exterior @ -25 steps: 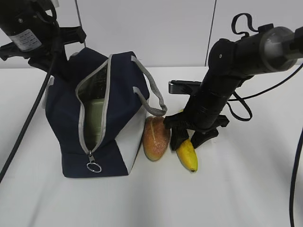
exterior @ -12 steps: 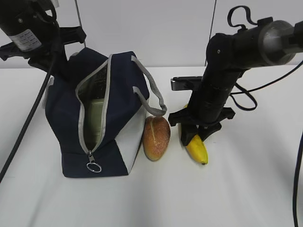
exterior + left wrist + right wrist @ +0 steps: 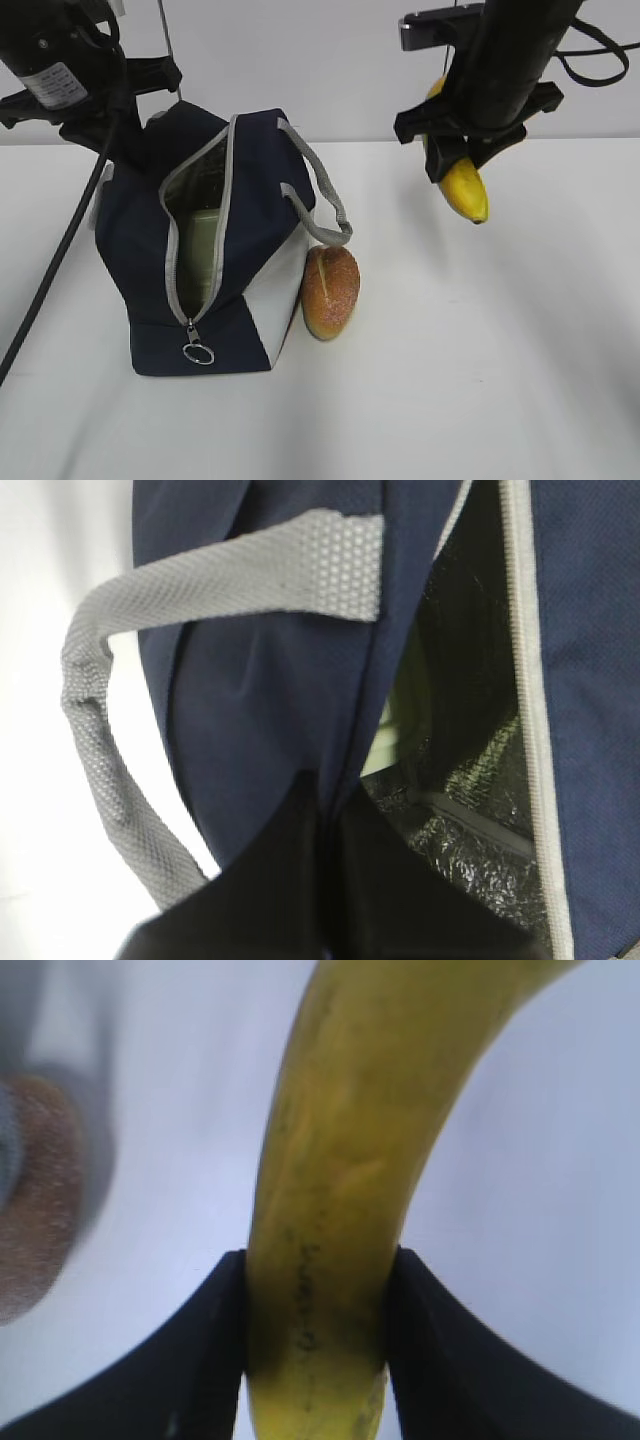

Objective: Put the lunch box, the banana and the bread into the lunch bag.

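Note:
The navy lunch bag (image 3: 133, 232) stands at the left with its zipper open. The pale green lunch box (image 3: 203, 250) lies inside it and also shows in the left wrist view (image 3: 386, 730). My left gripper (image 3: 122, 128) is shut on the bag's (image 3: 260, 700) far opening edge; in the left wrist view the gripper (image 3: 328, 815) pinches the navy fabric. My right gripper (image 3: 456, 152) is shut on the banana (image 3: 465, 187) and holds it high above the table, right of the bag. In the right wrist view the gripper (image 3: 318, 1295) clamps the banana (image 3: 335, 1150). The bread (image 3: 330, 290) lies against the bag's white side.
A grey webbing handle (image 3: 322, 195) hangs over the bag's right side above the bread. The zipper's ring pull (image 3: 199, 353) hangs at the bag's front. The bread shows blurred at the left of the right wrist view (image 3: 35, 1190). The white table (image 3: 480, 380) lies below.
My right gripper has lifted the banana off the table beside the bread, up and a little to the right. The bag, the bread and the left arm have not moved.

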Controlling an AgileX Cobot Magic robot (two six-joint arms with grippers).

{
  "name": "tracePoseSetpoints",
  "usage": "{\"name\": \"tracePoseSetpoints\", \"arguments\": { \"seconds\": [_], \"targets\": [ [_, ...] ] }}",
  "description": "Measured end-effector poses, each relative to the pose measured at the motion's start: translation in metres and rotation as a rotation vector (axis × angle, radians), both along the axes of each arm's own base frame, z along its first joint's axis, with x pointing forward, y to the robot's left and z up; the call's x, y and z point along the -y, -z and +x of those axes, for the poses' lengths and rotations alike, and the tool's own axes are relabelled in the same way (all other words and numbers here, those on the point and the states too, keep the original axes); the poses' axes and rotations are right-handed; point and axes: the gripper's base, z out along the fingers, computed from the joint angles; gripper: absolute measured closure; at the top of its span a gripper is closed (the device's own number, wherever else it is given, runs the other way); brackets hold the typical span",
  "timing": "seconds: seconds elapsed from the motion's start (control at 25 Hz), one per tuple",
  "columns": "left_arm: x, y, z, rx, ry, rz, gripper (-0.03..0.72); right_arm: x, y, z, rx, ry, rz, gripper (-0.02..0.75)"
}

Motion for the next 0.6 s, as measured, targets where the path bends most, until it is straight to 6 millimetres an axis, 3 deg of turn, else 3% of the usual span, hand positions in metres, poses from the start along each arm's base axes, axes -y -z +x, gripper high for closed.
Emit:
{"name": "tracePoseSetpoints", "arguments": {
  "seconds": [0.16, 0.36, 0.6],
  "targets": [
    [0.000, 0.000, 0.000, 0.001, 0.000, 0.000, 0.691, -0.022, -0.028, -0.014, -0.022, -0.160, 0.240, 0.430],
    [0.000, 0.000, 0.000, 0.002, 0.000, 0.001, 0.691, -0.052, -0.045, -0.032, -0.100, -0.439, 0.568, 0.430],
    [0.000, 0.000, 0.000, 0.005, -0.001, 0.000, 0.691, -0.065, -0.056, -0.037, -0.074, -0.518, 0.720, 0.430]
  ]
}}
